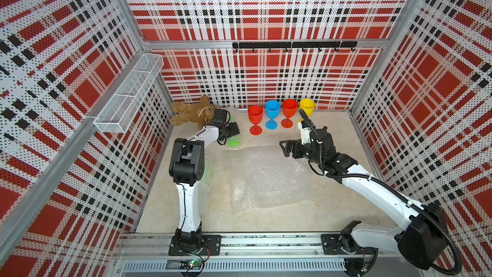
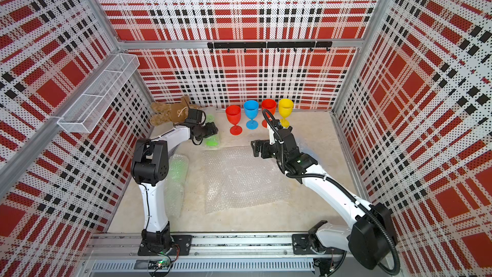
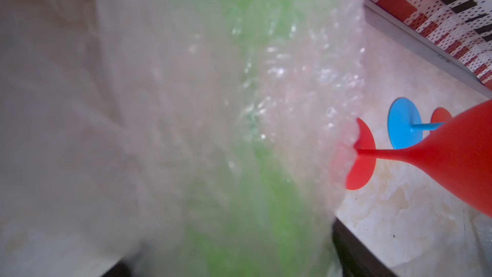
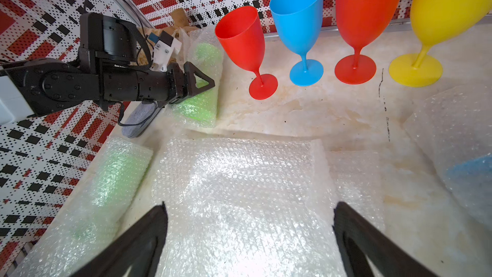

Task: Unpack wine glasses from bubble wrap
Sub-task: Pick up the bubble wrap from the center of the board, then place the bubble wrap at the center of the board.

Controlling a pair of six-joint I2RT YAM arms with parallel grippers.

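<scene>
My left claw (image 4: 209,84) straddles the wrapped green goblet (image 4: 198,109) far left, grip unclear, likely to unwrap it; my right claw (image 4: 251,205) hangs wide open, empty, over flat bubble wrap (image 4: 239,171).

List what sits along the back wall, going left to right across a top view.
teddy bear → red goblet → blue goblet → second red goblet → yellow goblet
</scene>
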